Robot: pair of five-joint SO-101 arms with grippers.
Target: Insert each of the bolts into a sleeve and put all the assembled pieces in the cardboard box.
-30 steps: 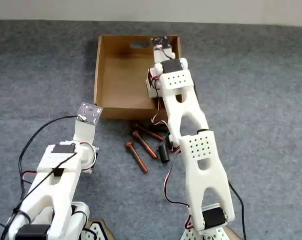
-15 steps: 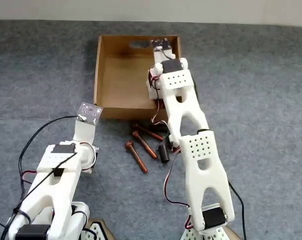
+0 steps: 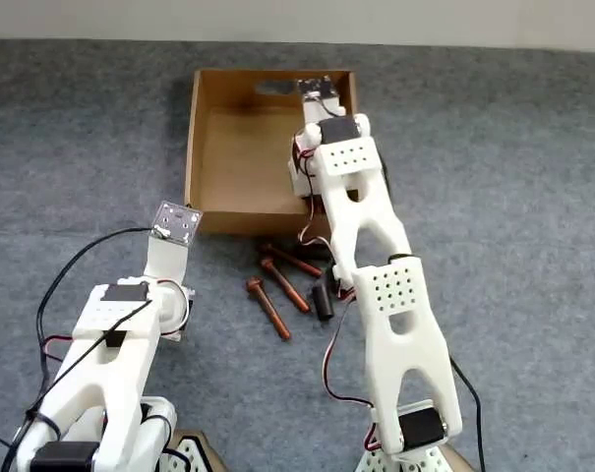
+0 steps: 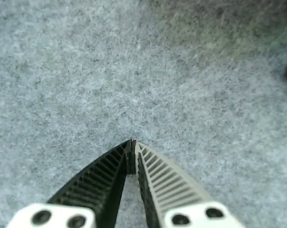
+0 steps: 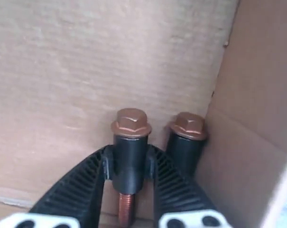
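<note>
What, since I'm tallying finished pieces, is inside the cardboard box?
Two bolt-in-sleeve pieces, near a corner of the cardboard box: the held piece in the right claw, the second piece beside it by the wall. In the high view the right arm covers both.

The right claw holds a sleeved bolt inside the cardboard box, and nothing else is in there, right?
Not quite. The right wrist view shows a second sleeved bolt in the cardboard box, close beside the held bolt in the right claw.

Grey carpet [image 3: 513, 147], pale strip [image 3: 425, 18] along far edge
</note>
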